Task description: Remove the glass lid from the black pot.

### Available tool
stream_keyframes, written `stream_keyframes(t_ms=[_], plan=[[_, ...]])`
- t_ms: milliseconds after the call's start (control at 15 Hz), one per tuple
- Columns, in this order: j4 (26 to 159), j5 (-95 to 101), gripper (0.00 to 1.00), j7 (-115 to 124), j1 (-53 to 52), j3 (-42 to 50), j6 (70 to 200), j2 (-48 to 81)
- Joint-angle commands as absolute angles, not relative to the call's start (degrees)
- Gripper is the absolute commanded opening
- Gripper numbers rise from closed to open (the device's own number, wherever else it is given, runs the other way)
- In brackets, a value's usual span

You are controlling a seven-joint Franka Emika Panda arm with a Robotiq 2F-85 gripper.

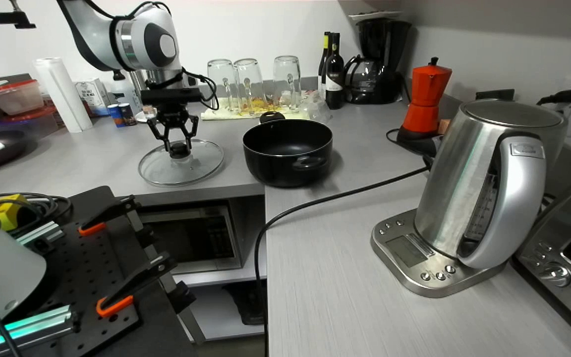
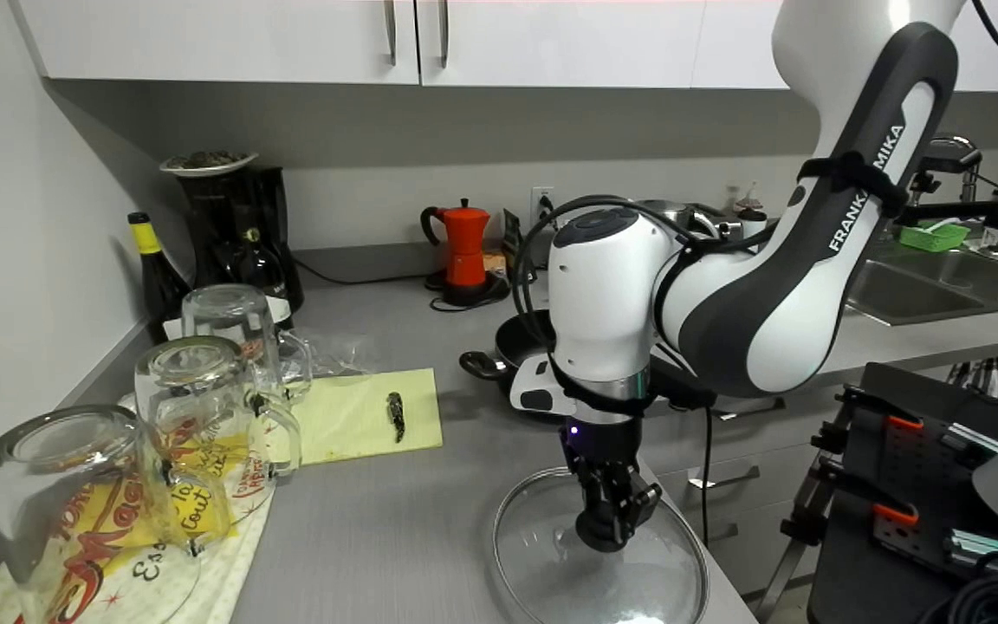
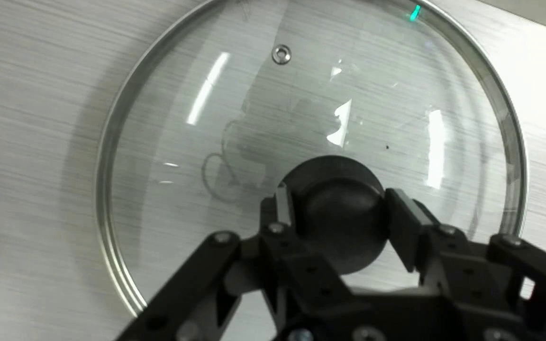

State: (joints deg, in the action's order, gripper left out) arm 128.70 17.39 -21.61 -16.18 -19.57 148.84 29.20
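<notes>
The glass lid (image 1: 206, 161) is a clear disc with a metal rim and a black knob. It is off the pot, at the front edge of the grey counter; I cannot tell whether it rests there or hovers slightly. It also shows in an exterior view (image 2: 542, 563) and fills much of the wrist view (image 3: 254, 109). My gripper (image 1: 179, 146) points down with its fingers on both sides of the knob, touching it in the wrist view (image 3: 339, 208). The black pot (image 1: 275, 166) stands uncovered beside the lid. The arm partly hides the pot (image 2: 512, 342) in an exterior view.
Several upturned glass mugs (image 1: 287, 82) stand on a cloth behind. A steel kettle (image 1: 456, 183), a red moka pot (image 1: 423, 99), a coffee maker (image 1: 382, 59) and wine bottles (image 1: 334, 74) stand around the counter. A black cable (image 1: 345, 191) crosses the counter in front of the pot.
</notes>
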Motion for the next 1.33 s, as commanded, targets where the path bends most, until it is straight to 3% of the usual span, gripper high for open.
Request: stream_keyframes(t_ms=[0, 733, 800, 867, 1133, 1267], plan=[[128.46, 15.10, 0.25, -24.74, -14.61, -21.03, 149.75, 29.32], [127.45, 16.71, 0.25, -23.52, -16.19, -19.67, 148.58, 31.49], [127.45, 16.69, 0.75, -23.47, -16.19, -19.63, 148.54, 31.47], [127.47, 16.65, 0.76, -23.51, -16.15, -19.64, 148.53, 31.46], [127.86, 16.55, 0.99, -23.58, -15.95, -19.81, 148.75, 31.31], [128.29, 16.53, 1.00, -23.63, -15.83, -19.93, 148.92, 30.83]])
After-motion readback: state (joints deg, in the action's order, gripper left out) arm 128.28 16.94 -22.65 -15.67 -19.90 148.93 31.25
